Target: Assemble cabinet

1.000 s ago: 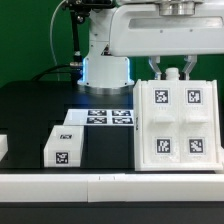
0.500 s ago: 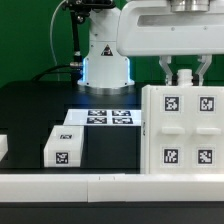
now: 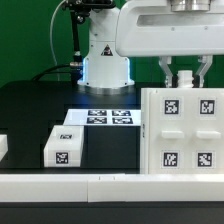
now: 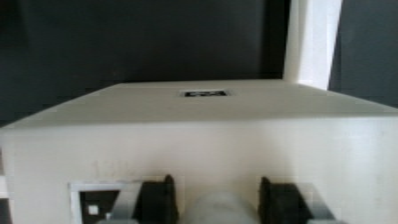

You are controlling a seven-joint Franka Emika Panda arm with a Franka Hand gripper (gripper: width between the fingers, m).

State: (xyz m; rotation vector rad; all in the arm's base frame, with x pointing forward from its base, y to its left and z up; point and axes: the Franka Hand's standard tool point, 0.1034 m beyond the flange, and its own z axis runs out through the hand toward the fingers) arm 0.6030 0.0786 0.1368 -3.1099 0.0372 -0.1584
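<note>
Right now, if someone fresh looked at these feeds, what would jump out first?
The big white cabinet with four square tags, standing at the exterior view's right, with the gripper clamped on its top knob. Next, the marker board lying flat mid-table, and a smaller white block with two tags toward the left.

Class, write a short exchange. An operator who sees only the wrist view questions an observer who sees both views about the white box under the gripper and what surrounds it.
Operator: I see only a white top below the gripper. What does the front show?
Observer: The large white plastic cabinet box stands upright, with four black-and-white square tags on its front.
Operator: Is anything beside it?
Observer: A smaller white block with two tags lies apart, toward the exterior view's left.
Operator: And farther back?
Observer: The flat white marker board lies on the black table behind that block.
</note>
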